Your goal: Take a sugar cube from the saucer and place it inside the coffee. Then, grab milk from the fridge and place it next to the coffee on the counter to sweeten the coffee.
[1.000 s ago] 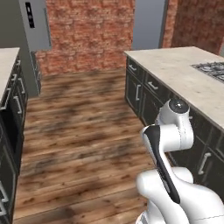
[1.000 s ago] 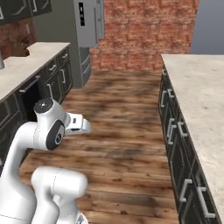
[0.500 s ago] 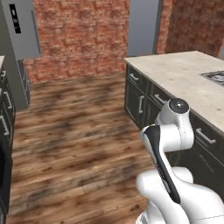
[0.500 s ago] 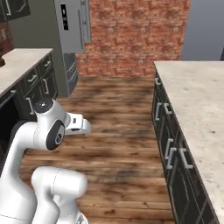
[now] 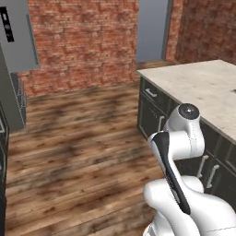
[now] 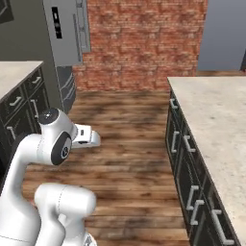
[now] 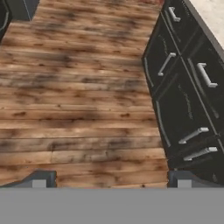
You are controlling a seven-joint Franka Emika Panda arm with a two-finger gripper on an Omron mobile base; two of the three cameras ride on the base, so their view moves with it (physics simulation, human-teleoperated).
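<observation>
Rolling thru the kitchen w/ the arm tucked in, prob so nothing's getting clipped. End effector (image 7: 111, 179) is hanging spread wide, gripping nothing, aiming at the wood floor (image 7: 74, 100). Fridge (image 6: 65, 33) is sitting ahead on the left, door open; counter (image 6: 216, 115) is running along the right.

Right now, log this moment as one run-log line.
pincer: open, empty, over wood floor | arm: tucked | fridge: ahead left, open | counter: right
</observation>
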